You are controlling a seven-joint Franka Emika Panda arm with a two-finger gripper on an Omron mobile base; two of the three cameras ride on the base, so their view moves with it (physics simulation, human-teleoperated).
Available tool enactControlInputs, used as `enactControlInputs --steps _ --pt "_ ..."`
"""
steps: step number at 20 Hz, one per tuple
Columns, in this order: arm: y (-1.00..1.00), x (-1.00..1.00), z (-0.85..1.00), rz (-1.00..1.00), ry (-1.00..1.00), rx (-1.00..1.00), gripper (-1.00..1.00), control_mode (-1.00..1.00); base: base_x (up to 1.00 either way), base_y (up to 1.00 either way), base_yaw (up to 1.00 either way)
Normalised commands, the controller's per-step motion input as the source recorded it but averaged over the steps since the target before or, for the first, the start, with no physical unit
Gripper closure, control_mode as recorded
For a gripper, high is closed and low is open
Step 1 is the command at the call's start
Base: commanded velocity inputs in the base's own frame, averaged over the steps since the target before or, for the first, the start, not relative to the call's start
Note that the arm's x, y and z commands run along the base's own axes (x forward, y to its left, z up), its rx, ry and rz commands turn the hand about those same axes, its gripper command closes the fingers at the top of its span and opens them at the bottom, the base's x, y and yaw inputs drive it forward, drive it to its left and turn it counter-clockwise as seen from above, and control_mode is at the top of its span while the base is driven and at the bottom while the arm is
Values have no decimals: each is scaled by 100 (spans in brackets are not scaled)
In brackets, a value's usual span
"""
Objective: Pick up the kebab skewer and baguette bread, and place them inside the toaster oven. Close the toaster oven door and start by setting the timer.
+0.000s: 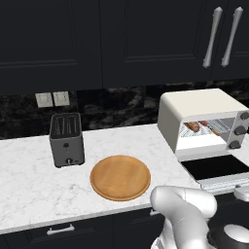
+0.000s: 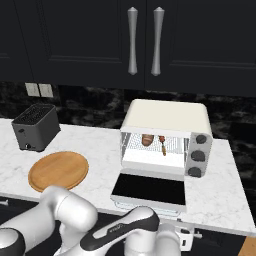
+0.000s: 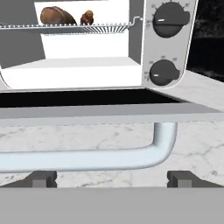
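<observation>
A rendered domestic kitchen: white marble worktop (image 1: 29, 185) against a black stone backsplash (image 1: 116, 109), beneath dark wall cabinets with silver bar handles (image 2: 145, 41). Left of the cream-white toaster oven (image 2: 167, 120) lie a round wooden plate (image 1: 120, 177) and a dark grey slot toaster (image 1: 66, 139).

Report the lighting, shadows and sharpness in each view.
Left base view: flat even light, faint shadow around the wooden plate, black cabinets nearly featureless. Right base view: toaster oven cavity glows white, door glass plain black, no glare. Hand view: handle looms large and soft-edged; baguette stays sharp.
</observation>
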Motion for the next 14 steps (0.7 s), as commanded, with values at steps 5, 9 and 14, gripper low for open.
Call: enactControlInputs --steps 5,9,14 --pt "2 13 -21 0 1 0 -100 -100 0 0 0" --pt "4 22 -4 0 1 0 -100 -100 0 0 0" --pt "2 26 0 0 0 0 -100 -100 0 0 0"
